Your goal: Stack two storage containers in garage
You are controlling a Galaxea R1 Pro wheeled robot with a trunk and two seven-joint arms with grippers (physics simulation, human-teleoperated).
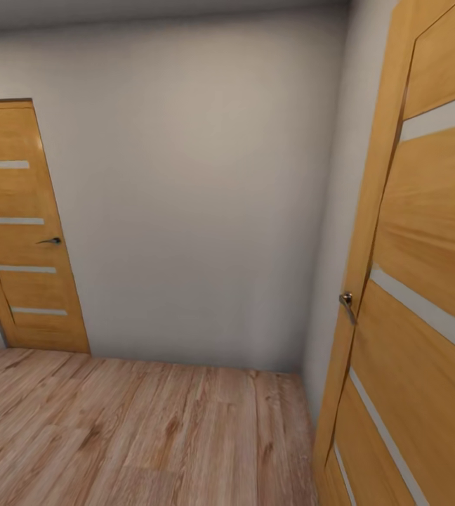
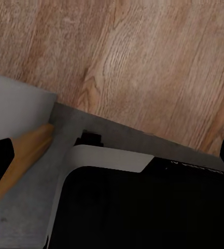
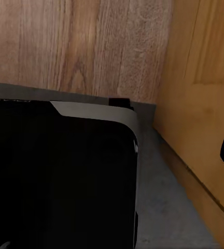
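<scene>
Orange door (image 1: pixel 424 281) nearest, at right; second door (image 1: pixel 24 225) far left; wood floor (image 1: pixel 136 429). Hands' state: cannot tell.

A plain pale grey wall (image 1: pixel 199 197) stands ahead, meeting another wall at a corner on the right. The floor (image 1: pixel 136 436) is light wood planks with brown grain. On the left is an orange wood door (image 1: pixel 24 232) with thin white stripes and a small dark handle (image 1: pixel 50 241). Close on the right is a second orange door (image 1: pixel 424 281) with a silver handle (image 1: pixel 347 303). The light is soft and even.
</scene>
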